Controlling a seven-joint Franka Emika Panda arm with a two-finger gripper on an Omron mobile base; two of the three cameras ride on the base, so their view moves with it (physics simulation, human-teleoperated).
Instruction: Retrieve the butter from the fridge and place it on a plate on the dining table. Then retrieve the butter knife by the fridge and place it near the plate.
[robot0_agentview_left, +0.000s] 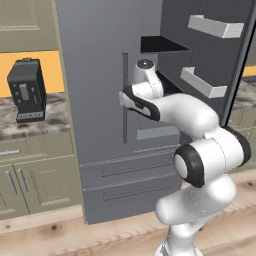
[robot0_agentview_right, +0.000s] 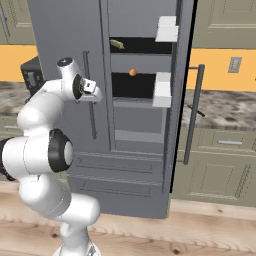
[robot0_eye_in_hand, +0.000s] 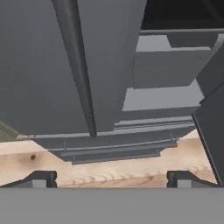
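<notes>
Pincer (robot0_eye_in_hand: 111, 179) spread wide w/ nothing held, fridge (robot0_agentview_right: 65, 30) right door open, top shelf item (robot0_agentview_right: 117, 44) too small to ID.

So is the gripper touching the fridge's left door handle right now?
Apart. In the hand view the gripper is open, fingertips spread over bare floor, and the left door handle of the fridge stands farther ahead, not between them.

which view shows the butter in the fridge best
The right base view: the butter lies on the upper shelf of the open fridge. The left base view shows dark shelf openings, and the hand view shows the fridge's lower front.
</notes>
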